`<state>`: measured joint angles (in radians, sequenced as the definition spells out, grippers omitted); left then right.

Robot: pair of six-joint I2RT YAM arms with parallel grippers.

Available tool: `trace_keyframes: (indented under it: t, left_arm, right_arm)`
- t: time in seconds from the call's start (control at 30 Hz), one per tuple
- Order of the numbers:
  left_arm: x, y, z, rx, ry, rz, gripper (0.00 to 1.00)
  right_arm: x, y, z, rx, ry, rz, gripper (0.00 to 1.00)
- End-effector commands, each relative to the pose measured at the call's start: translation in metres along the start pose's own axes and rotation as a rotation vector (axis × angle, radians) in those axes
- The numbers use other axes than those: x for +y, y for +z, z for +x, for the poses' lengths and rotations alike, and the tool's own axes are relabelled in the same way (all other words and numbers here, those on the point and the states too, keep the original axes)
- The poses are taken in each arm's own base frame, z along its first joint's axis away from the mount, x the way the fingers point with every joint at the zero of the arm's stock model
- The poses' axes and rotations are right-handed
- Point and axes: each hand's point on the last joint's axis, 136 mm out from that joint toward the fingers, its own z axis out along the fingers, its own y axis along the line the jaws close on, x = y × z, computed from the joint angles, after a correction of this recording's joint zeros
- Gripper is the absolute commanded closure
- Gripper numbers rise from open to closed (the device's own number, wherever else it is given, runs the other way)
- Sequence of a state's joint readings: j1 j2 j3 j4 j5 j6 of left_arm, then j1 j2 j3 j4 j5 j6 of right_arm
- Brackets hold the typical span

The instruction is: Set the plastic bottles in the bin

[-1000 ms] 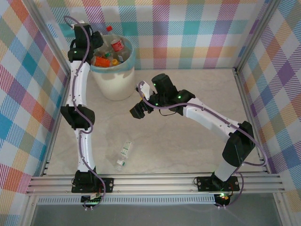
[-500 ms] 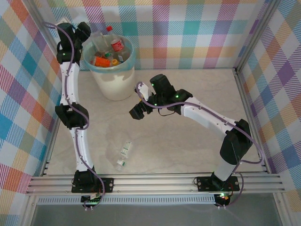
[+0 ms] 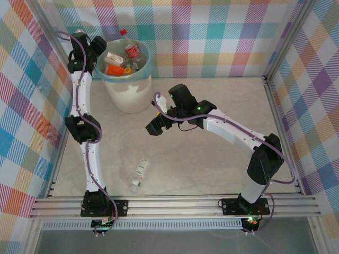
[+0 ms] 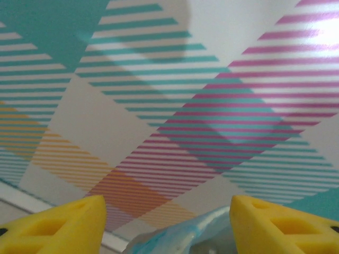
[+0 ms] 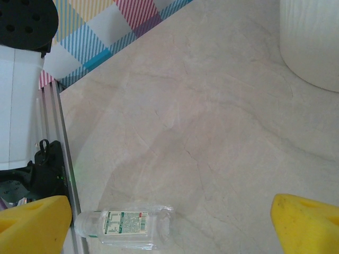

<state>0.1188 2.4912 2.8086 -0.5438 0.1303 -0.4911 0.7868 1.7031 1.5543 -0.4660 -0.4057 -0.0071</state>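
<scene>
Item: loose bottle (image 3: 139, 174), clear plastic with a white, green-printed label, lying flat on the table (image 3: 212, 174) at about 7 o'clock of the work surface in the top view, close to the near edge and well apart from both arms. Orientation: the long axis runs roughly 1 o'clock to 7 o'clock. The cap end appears to point to 7 o'clock, towards the near rail (image 5: 50, 116), though the cap is small and pale. Destination: bin (image 3: 127, 95), cream-white with a teal bag (image 4: 175, 238) over the rim, standing at about 11 o'clock of the table. The binned bottles (image 3: 122, 61) lie heaped inside, with red and orange labels visible. Left gripper (image 3: 99, 47): beside the bin's rim at about 9 to 10 o'clock, fingers parted about halfway, with nothing between them in the wrist view. Right gripper (image 3: 153, 127): above the middle of the table, jaws spread wide and empty. Its camera looks down on the loose bottle, which lies towards 6 to 7 o'clock from it. Step in hand, as judged: most of the load is in the bin and the one bottle seen on the table awaits pickup. Next move calls for: the right arm travelling towards the near edge, descending and turning its fingers across the bottle's long axis. It should close on the labelled mid-body, since a smooth round bottle may roll from a grip along its length.
</scene>
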Motion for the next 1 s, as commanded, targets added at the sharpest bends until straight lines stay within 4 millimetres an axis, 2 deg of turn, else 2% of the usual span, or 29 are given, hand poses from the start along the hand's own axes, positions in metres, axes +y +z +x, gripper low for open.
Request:
trace_keyframes:
  t: [0.0, 0.27, 0.37, 0.63, 0.73, 0.97]
  left_arm:
    - [-0.01, -0.029, 0.039, 0.184, 0.102, -0.054, 0.37]
    - [0.017, -0.047, 0.061, 0.275, 0.223, -0.225, 0.38]
    - [0.013, -0.049, 0.063, 0.287, 0.221, -0.208, 0.36]
    - [-0.034, -0.07, 0.038, 0.25, 0.054, -0.027, 0.31]
    - [-0.034, -0.082, 0.03, 0.234, 0.043, -0.052, 0.25]
    - [-0.012, -0.112, 0.002, 0.161, 0.034, -0.161, 0.19]
  right_arm:
    - [0.009, -0.001, -0.002, 0.0, 0.023, -0.043, 0.04]
    - [0.014, -0.002, -0.001, 0.006, 0.04, -0.06, 0.05]
    - [0.015, 0.001, 0.003, 0.031, 0.053, -0.068, 0.05]
    - [0.011, 0.014, 0.02, 0.126, 0.105, -0.001, 0.04]
    - [0.015, 0.021, 0.031, 0.163, 0.096, 0.024, 0.04]
    - [0.031, 0.038, 0.057, 0.238, 0.035, 0.048, 0.02]
